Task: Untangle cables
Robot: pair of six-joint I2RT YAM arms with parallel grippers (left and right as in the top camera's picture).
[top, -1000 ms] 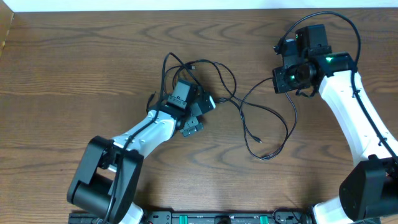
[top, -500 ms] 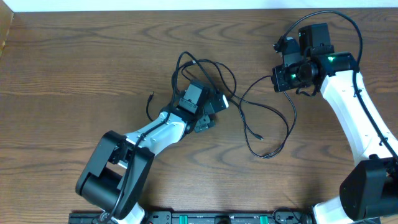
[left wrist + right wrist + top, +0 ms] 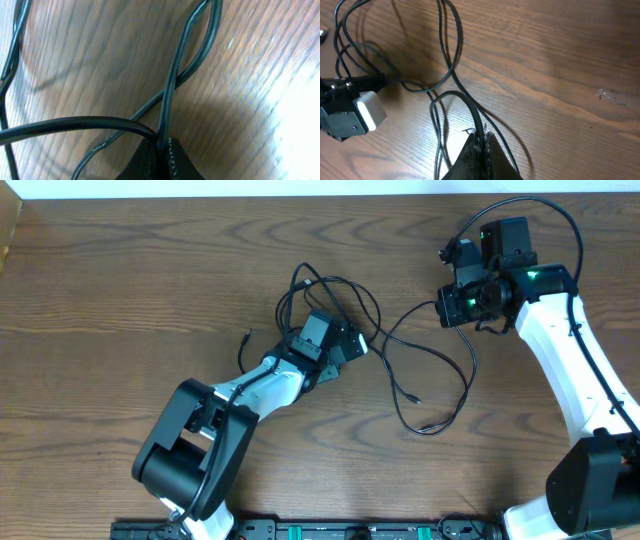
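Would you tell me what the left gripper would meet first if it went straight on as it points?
Probably the black cables looped just ahead of the left gripper, which is shut on one; depth is unclear, so possibly the table.

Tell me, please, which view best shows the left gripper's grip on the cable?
The left wrist view: the left gripper clamps a black cable close up. Overhead, its body hides the pinch; the right wrist view shows only its distant body.

Worktop (image 3: 120, 280): brown wood grain, smooth, light sheen where glare falls. Cables (image 3: 75, 123): black plastic sheath, smooth, semi-gloss. Left claw (image 3: 161, 160): matt black, finely ribbed edges. Right arm shell (image 3: 560, 360): white plastic, smooth, glossy.
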